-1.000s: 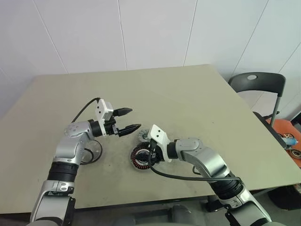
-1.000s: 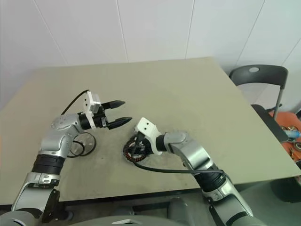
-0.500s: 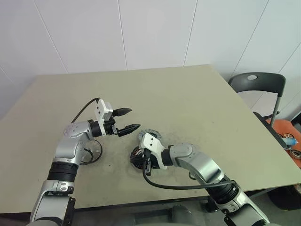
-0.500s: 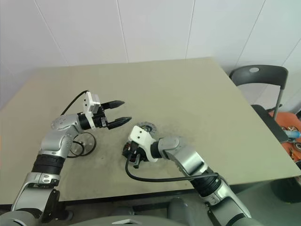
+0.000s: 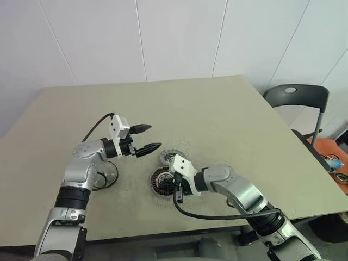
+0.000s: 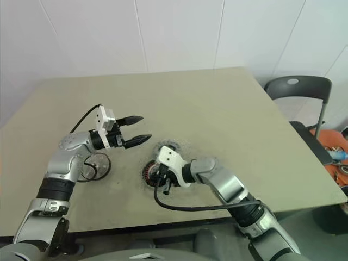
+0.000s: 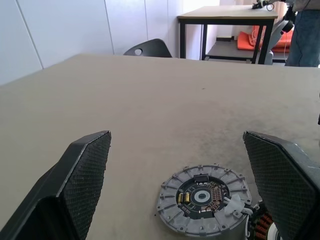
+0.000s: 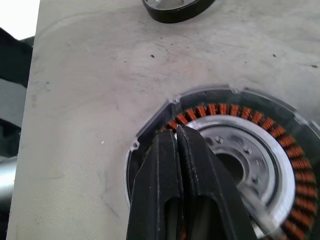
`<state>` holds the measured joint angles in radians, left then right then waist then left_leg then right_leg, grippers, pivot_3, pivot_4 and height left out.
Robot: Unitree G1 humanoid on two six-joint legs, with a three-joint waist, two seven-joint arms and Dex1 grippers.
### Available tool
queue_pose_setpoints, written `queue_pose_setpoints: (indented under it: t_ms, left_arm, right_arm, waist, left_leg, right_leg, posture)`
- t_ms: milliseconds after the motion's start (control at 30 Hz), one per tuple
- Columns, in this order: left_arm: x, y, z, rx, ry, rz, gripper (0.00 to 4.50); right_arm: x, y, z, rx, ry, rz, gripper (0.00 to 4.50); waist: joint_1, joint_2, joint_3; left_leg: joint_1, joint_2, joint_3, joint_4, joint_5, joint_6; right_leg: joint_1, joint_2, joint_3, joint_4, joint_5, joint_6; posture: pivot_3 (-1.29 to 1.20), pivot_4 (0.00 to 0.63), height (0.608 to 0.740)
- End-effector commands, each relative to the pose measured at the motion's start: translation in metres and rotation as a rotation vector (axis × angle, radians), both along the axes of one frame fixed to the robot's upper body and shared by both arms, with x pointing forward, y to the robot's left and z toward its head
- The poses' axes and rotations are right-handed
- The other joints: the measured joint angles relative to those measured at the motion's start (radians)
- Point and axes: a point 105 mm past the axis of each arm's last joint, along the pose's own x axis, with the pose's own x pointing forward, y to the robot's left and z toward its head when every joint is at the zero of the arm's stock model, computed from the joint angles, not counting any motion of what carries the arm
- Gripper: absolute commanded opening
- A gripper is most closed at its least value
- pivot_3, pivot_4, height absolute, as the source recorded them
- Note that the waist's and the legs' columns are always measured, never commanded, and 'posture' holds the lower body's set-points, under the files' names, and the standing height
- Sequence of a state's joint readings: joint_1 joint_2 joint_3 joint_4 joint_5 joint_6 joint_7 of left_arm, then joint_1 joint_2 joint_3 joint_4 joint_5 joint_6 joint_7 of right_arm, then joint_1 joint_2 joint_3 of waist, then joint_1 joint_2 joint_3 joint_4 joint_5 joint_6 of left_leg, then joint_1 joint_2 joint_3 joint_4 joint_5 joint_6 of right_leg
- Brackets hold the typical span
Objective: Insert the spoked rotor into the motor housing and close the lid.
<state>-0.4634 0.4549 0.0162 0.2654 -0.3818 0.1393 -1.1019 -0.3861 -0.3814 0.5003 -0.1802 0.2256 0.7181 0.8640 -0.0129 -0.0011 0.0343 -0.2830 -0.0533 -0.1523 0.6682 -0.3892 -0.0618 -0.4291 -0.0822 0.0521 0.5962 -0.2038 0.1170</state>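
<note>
Motor housing (image 5: 161, 181) flat on surface (image 5: 217, 114), near front edge. Your right tool (image 8: 176, 145) pressed together, tips over motor housing's windings; grip on it unclear. Lid (image 7: 204, 198) lies just behind motor housing. Your left tool (image 5: 147, 138) spread wide, hovering above surface. Spoked rotor (image 5: 105, 174) sits beneath left forearm.

- Left gripper (image 7: 187, 165) hovering over the table (image 7: 150, 100), its two black textured fingers (image 7: 85, 175) spread wide apart.
- Between them, flat on the table: the lid (image 7: 202, 199) (grey, notched rim, dark round centre upward).
- Touching the lid's edge, a sliver of the motor housing (image 7: 262, 225), copper windings visible.
- Well beyond the lid: a dark chair (image 7: 149, 48), a second table (image 7: 225, 15), a person's legs (image 7: 305, 32).
</note>
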Motion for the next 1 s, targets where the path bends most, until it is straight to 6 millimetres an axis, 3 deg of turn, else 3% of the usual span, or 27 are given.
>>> queue_pose_setpoints:
  t_ms: [33, 267, 367, 433, 567, 633, 800, 867, 1000]
  left_arm:
    - [0.002, 0.002, 0.013, -0.003, -0.055, 0.000, 4.50]
    - [0.002, 0.000, 0.011, -0.002, -0.051, -0.007, 4.50]
    - [0.003, 0.000, 0.011, -0.001, -0.051, -0.009, 4.50]
    - [0.003, 0.000, 0.011, -0.001, -0.052, -0.010, 4.50]
    - [0.003, 0.000, 0.011, -0.002, -0.050, -0.014, 4.50]
    - [0.004, 0.000, 0.010, -0.002, -0.049, -0.016, 4.50]
    - [0.003, -0.001, 0.007, 0.000, -0.043, -0.024, 4.50]
    - [0.003, -0.001, 0.006, 0.001, -0.041, -0.027, 4.50]
    - [0.003, -0.001, 0.004, 0.004, -0.037, -0.028, 4.50]
  right_arm:
    - [0.005, -0.005, 0.002, 0.012, 0.010, -0.037, 0.13]
    - [0.005, -0.002, 0.010, 0.073, 0.015, -0.041, 0.13]
    - [0.001, 0.009, 0.029, 0.201, 0.023, -0.025, 0.13]
    - [0.010, 0.011, 0.043, 0.284, 0.009, -0.078, 0.13]
    - [0.020, -0.003, 0.058, 0.328, -0.016, -0.123, 0.13]
    - [0.021, -0.013, 0.057, 0.292, -0.035, -0.138, 0.13]
    - [0.015, -0.049, 0.019, -0.024, -0.102, -0.138, 0.13]
    - [0.009, -0.056, 0.016, -0.057, -0.099, -0.120, 0.13]
    - [0.000, -0.063, 0.024, -0.053, -0.094, -0.097, 1.00]
  waist:
    - [0.000, 0.000, 0.000]
    - [0.002, 0.000, 0.000]
    - [0.001, 0.000, 0.000]
    - [-0.002, 0.000, 0.000]
    - [0.002, 0.000, 0.000]
    - [0.005, -0.001, 0.000]
    - [0.002, -0.001, 0.000]
    - [0.001, -0.001, 0.000]
    - [0.001, -0.001, 0.000]
  left_leg:
    - [0.000, 0.000, 0.000, 0.000, 0.000, 0.000]
    - [0.000, 0.000, 0.000, 0.000, 0.000, 0.000]
    - [0.000, 0.000, 0.000, 0.000, 0.000, 0.000]
    - [0.000, 0.000, 0.000, 0.000, 0.000, 0.000]
    - [0.000, 0.000, 0.000, 0.000, 0.000, 0.000]
    - [-0.001, 0.000, 0.000, 0.000, 0.000, 0.000]
    - [-0.001, 0.000, 0.000, 0.000, 0.000, 0.000]
    - [-0.001, 0.000, 0.000, 0.000, 0.000, 0.000]
    - [-0.001, 0.000, 0.000, 0.000, 0.000, 0.000]
  right_leg:
    - [0.000, 0.000, 0.000, 0.000, 0.000, 0.000]
    - [0.000, 0.000, 0.000, 0.000, 0.000, 0.000]
    - [0.000, 0.000, 0.000, 0.000, 0.000, 0.000]
    - [0.000, 0.000, 0.000, 0.000, 0.001, 0.000]
    - [0.000, 0.000, 0.000, 0.000, 0.001, 0.000]
    - [0.000, 0.000, 0.000, 0.000, 0.001, 0.000]
    - [-0.001, 0.000, 0.000, -0.001, 0.001, 0.000]
    - [-0.001, 0.000, 0.000, -0.001, 0.001, 0.000]
    - [0.000, 0.000, 0.000, -0.001, 0.001, 0.000]
  posture:
    - [0.00, 0.000, 0.740]
    - [0.00, 0.000, 0.740]
    - [0.00, 0.000, 0.740]
    - [0.00, 0.000, 0.740]
    - [0.00, 0.000, 0.740]
    - [0.00, 0.000, 0.740]
    - [0.00, 0.000, 0.740]
    - [0.00, 0.000, 0.740]
    - [0.00, 0.000, 0.740]
